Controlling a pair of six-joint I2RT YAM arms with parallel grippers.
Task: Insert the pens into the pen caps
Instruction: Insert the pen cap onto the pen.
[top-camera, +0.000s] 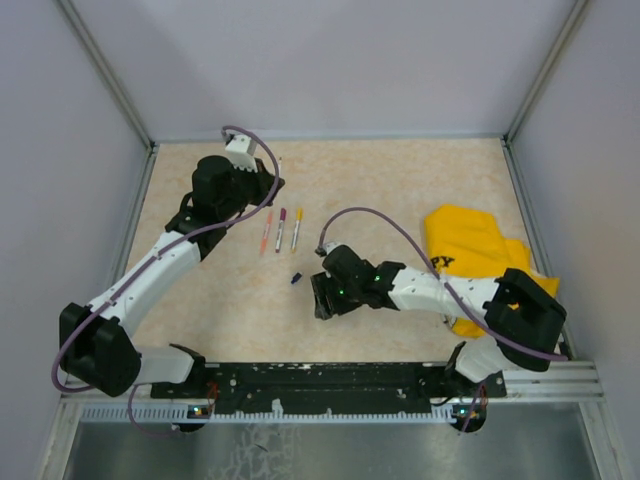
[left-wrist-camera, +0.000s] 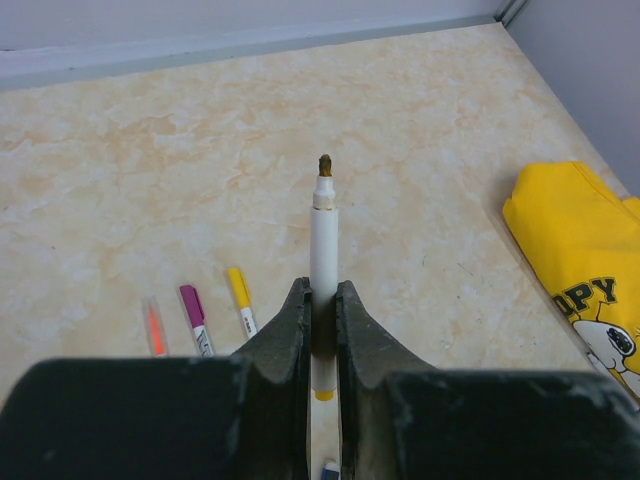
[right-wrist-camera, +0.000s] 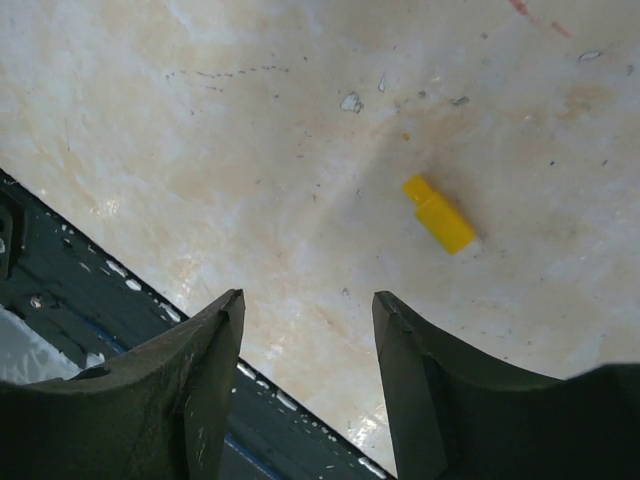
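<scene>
beige marbled desk (top-camera: 400, 180) | crumpled yellow cloth (top-camera: 470, 250): far right | left claw (left-wrist-camera: 322, 295): clamped on white-barrelled marker pen (left-wrist-camera: 324, 230), bare tip outward | right claw (right-wrist-camera: 308, 315): jaws apart, empty, low over desk | three thin marker pens (top-camera: 282, 228): side by side, mid-desk | stubby yellow plastic cap (right-wrist-camera: 438, 213): on desk just beyond right claw | tiny dark blue cap (top-camera: 296, 278): near right claw
</scene>
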